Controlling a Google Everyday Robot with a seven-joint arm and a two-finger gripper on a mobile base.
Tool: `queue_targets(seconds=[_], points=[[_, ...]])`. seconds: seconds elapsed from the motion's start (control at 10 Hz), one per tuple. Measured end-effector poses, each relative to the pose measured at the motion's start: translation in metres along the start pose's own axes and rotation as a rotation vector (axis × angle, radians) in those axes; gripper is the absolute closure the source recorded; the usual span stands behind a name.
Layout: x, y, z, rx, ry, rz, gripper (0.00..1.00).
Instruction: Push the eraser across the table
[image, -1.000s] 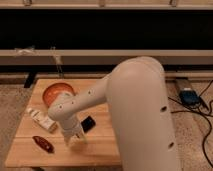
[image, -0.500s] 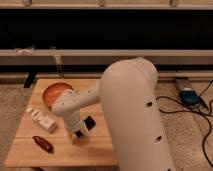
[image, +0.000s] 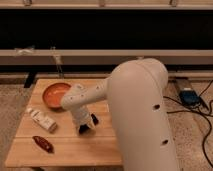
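Note:
The light-brown plank table (image: 75, 150) fills the lower left. The eraser (image: 94, 119) is a small black block near the table's middle, partly hidden behind my wrist. My gripper (image: 83, 128) hangs from the white arm (image: 140, 115) and sits low over the tabletop, right against the eraser's near-left side. The arm's big white casing covers the table's right part.
An orange bowl (image: 55, 95) stands at the back left of the table. A whitish bottle lies at the left, and a dark red oblong thing (image: 43, 143) at the front left. A blue device (image: 189, 96) with cables lies on the floor at right.
The arm has swung in closer and the gripper has come up against the eraser. The eraser seems to have shifted slightly to the right. The other objects have not moved.

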Motion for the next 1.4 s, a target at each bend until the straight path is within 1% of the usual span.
queue_targets(seconds=[0.3, 0.5, 0.9, 1.1, 1.4], points=[[-0.023, -0.017, -0.004, -0.005, -0.034, 0.046, 0.35], [-0.034, -0.018, -0.001, -0.013, -0.042, 0.050, 0.35], [-0.061, -0.031, 0.004, -0.027, -0.063, 0.076, 0.35], [-0.075, -0.037, 0.002, -0.036, -0.085, 0.084, 0.35], [-0.095, -0.038, -0.004, -0.050, -0.123, 0.083, 0.35]])
